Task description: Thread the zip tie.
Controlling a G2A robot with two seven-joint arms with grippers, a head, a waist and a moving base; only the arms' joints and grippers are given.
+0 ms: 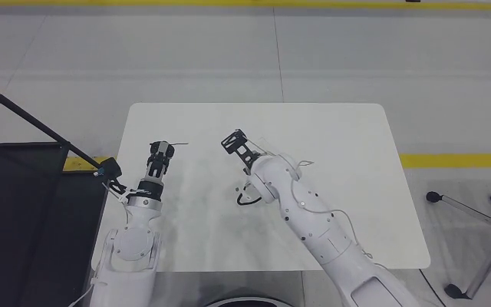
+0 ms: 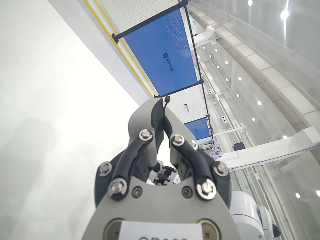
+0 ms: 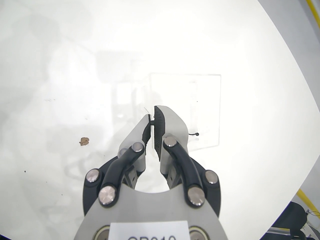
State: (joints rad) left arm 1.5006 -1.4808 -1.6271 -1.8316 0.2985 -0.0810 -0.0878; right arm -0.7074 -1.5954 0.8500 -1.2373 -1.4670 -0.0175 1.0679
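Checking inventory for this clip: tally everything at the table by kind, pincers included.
Pincers: 2, left pincer, right pincer
Zip tie, in left pincer: 1
Clear sheet: 1
Second zip tie, in right pincer: 1
Brown scrap: 1
Total: 6

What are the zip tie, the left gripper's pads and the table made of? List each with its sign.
Zip tie: likely black plastic, thin moulded head and strap.
Left gripper pads: probably black rubber, ribbed matt face.
Table: smooth white top, faint reflections; material unclear.
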